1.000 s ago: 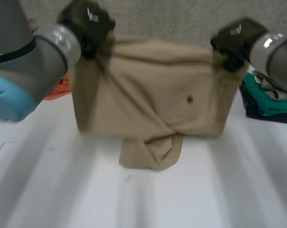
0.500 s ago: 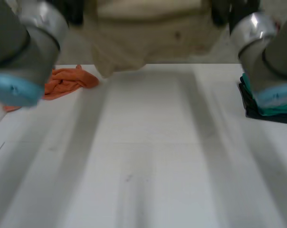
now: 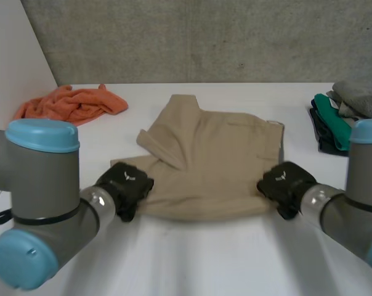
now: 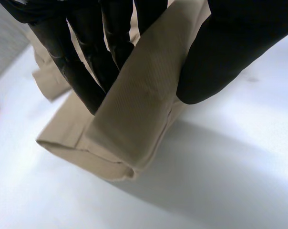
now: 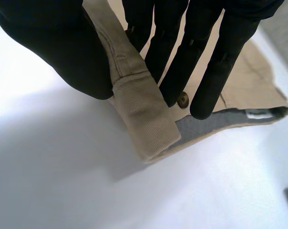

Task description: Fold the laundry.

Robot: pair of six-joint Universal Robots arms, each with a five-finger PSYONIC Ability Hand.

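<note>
Nearest, the left hand [image 3: 125,185] pinches the near left corner of the tan shorts [image 3: 217,166] between thumb and fingers. The right hand [image 3: 284,184] grips the near right corner, by a button [image 5: 182,99], the same way. The shorts are still being laid down in the middle of the table [image 3: 192,265], one far flap turned over; I judge the folding barely begun. Farther off, an orange cloth [image 3: 72,103] lies crumpled, unfolded, at the left, and a folded stack [image 3: 334,120] sits at the right, partly behind the arm. The shorts are perhaps already doubled; the layers are hard to make out.
</note>
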